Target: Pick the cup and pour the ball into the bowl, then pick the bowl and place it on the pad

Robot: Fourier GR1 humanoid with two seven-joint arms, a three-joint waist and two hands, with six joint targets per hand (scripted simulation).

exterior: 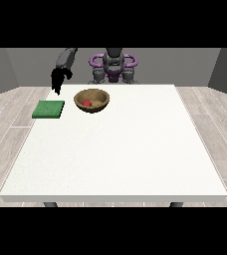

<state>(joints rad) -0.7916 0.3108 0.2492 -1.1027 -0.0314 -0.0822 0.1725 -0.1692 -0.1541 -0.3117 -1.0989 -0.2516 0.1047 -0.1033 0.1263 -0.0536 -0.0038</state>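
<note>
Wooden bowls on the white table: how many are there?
1. The round brown wooden bowl sits at the table's far side, right of the flat green square pad, with a small red ball inside.

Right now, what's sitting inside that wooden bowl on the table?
A small red ball lies inside the wooden bowl, towards the side nearest the green pad. The bowl's near wall hides part of its bottom, so anything lying low there would not show.

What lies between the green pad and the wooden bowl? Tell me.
Nothing: in the front view only a bare strip of white table separates the green pad from the wooden bowl.
</note>
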